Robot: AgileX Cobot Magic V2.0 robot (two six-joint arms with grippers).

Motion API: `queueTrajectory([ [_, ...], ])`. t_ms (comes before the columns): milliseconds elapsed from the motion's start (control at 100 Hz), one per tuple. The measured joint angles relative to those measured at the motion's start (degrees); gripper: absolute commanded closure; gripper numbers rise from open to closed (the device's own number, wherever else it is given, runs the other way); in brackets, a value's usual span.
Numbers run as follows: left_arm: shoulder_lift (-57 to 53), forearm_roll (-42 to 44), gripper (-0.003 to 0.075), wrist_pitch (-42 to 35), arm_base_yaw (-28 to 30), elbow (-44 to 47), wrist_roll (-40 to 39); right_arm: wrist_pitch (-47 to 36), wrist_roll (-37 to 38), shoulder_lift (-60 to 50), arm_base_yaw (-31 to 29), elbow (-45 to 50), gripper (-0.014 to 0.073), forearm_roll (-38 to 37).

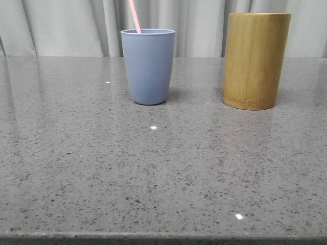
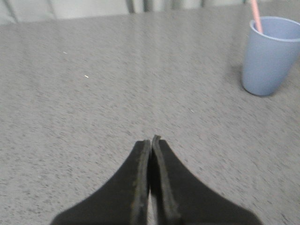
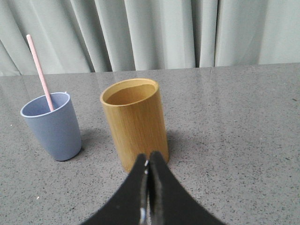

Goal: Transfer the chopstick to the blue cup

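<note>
The blue cup [image 1: 148,65] stands upright on the grey table, left of the tan bamboo cylinder [image 1: 255,60]. A pale pink chopstick [image 1: 135,16] stands in the cup, leaning left; only its upper end shows. The cup [image 2: 270,55] and chopstick [image 2: 256,15] also show in the left wrist view, and in the right wrist view the cup [image 3: 52,126] and chopstick [image 3: 40,71] stand beside the open-topped cylinder [image 3: 136,122]. My left gripper [image 2: 151,139] is shut and empty, well away from the cup. My right gripper [image 3: 149,157] is shut and empty, close in front of the cylinder. Neither gripper shows in the front view.
The speckled grey stone table [image 1: 163,173] reaches to a front edge at the bottom of the front view. A pale pleated curtain [image 1: 76,25] hangs behind the table. No chopstick sticks up above the bamboo cylinder's rim.
</note>
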Motion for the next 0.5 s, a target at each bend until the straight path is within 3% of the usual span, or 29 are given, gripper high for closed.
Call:
queueTrajectory([
  [500,-14.51,0.08,0.0739,-21.83,10.3,23.71,0.0,0.0,0.0,0.0,0.0,0.0,0.066,0.0],
])
